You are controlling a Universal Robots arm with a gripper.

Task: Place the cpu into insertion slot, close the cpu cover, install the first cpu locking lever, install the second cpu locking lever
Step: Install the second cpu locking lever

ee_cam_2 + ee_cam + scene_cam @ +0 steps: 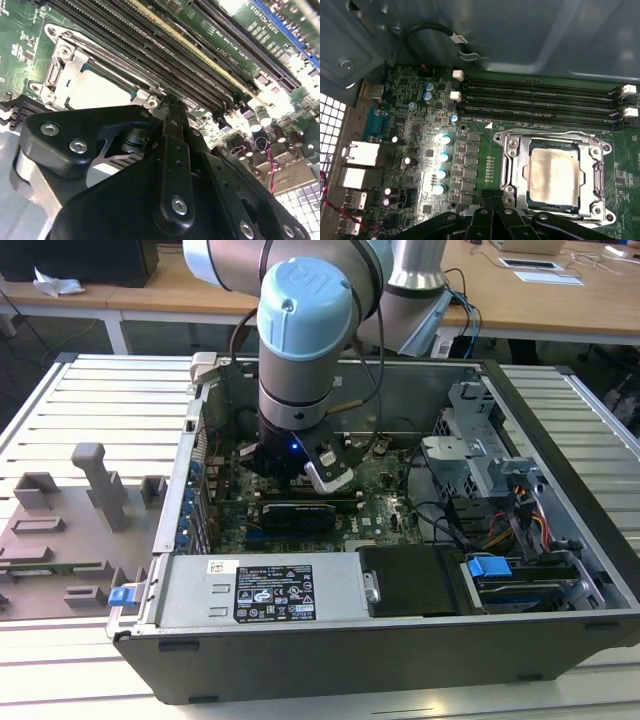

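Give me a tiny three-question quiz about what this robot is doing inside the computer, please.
1. True or false: the chip already lies in its socket.
2. In the first wrist view, what lies between the socket and the case wall: (a) memory slots, (b) a fan, (c) a blue latch?
3. In the exterior view, what is the gripper lowered into?

Key: 1 true. 2 a. 3 The open computer case, over the green board.
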